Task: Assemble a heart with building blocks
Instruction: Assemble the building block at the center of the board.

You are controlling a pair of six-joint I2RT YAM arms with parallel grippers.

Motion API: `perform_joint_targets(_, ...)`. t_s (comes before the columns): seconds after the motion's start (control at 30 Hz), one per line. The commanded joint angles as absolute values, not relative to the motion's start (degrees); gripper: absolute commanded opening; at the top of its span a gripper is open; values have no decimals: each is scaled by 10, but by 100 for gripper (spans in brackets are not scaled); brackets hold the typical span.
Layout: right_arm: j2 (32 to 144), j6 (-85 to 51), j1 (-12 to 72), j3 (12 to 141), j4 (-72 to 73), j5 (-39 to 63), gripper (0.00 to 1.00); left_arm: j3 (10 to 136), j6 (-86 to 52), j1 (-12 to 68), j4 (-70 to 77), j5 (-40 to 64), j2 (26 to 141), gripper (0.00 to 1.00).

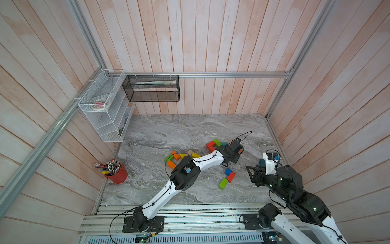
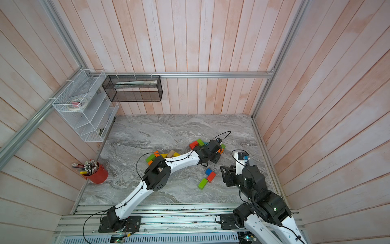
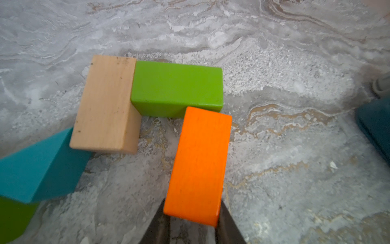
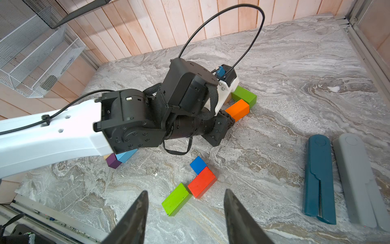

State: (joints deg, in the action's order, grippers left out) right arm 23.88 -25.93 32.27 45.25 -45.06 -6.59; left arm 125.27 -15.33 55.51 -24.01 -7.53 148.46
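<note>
Step in hand: the orange brick (image 3: 200, 164) is judged to be at placement, offered up to the block cluster (image 1: 215, 144) on the far right of the surface (image 3: 295, 147).
Left hand (image 3: 192, 209): clamped on the near end of the orange brick, one finger pressed to each long side.
Right hand (image 4: 186, 192): spread and empty, held over the surface by a red brick (image 4: 202, 182); nothing is touched.
Brick's place: just beside a green brick (image 3: 177, 86), across a gap from a tan brick (image 3: 105, 103).
Long axis: run straight out from the left hand's fingers, roughly square to the green brick's length. The far end is met by, or very nearly met by, that brick's long side.
Flat or lifted: flat on the surface.
Next move: the end should be squared against the green brick, the fingers then parted and drawn back along the axis so nothing is nudged.
</note>
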Motion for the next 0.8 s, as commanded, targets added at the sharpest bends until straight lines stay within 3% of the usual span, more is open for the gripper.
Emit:
perform_joint_targets(0.0,237,-265,325,455,-460,-77,57,1266,-165,552,-264,-76,1508,33)
perform_joint_targets(0.4,234,-265,325,456,-460,-77,57,1272,-169,552,-268,-76,1509,46)
perform_joint_targets(0.53,235,-266,325,455,-459,-77,57,1272,-170,552,-268,-72,1509,54)
perform_joint_targets(0.77,234,-266,325,455,-460,-78,57,1240,-174,553,-249,-63,1488,53)
